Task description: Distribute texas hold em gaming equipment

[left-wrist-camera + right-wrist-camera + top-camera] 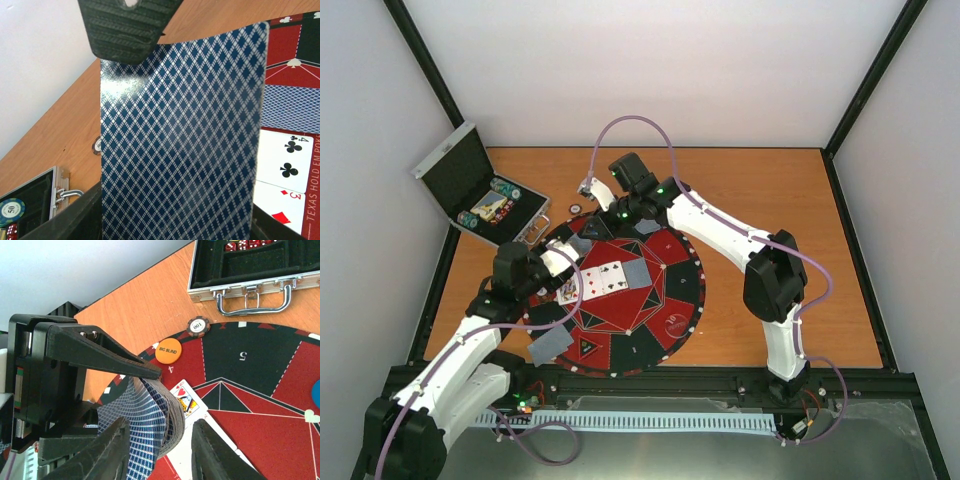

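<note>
The main risk is a spill. The left jaws clamp the deck [150,425] by one end only, and it bows and fans out under their upper finger. A sideways pull could drag several cards loose or slide the whole stack out. The right jaws stand apart, straddling the deck's free end. I judge that closing there could pinch more than one card (the edges lie tightly layered). A low sweep could also knock the BIG BLIND button [167,351] or the 100 chip [198,326] at the rim of the mat [260,350]. The deck hangs well above the mat's edge, beside a face-up heart card [185,400]. Its backs are a glossy blue diamond lattice, and the faces are white.
</note>
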`<state>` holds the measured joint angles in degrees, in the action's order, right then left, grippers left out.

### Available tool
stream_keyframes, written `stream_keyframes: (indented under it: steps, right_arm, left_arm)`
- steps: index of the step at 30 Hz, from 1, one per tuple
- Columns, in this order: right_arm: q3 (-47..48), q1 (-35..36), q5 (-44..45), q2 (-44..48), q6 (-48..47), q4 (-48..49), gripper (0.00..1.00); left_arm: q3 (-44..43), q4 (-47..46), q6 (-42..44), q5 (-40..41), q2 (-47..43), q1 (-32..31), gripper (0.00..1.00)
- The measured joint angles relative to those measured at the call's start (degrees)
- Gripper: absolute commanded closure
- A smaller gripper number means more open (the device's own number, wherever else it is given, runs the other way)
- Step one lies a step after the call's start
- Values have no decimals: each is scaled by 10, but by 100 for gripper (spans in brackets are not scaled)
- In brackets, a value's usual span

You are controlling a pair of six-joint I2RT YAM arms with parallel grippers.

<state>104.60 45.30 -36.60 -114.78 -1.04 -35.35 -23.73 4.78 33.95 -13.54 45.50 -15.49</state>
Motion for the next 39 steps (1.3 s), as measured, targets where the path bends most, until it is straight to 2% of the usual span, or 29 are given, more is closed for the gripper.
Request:
stream_keyframes:
  steps: [4, 11, 36, 39]
  right_arm:
    - [0, 0, 3, 0, -2, -3, 82]
    - [0, 0, 5, -8, -8, -20, 97]
    - [6, -10, -17, -3, 3, -20, 97]
    - [1, -10, -20, -3, 12, -14, 92]
  left_arm:
    - [0, 0, 0, 0, 2, 0, 47]
    - [0, 0, 0, 0, 3, 0, 47]
    - [0, 0, 0, 0, 3, 0, 47]
    - [0, 0, 0, 0, 3, 0, 47]
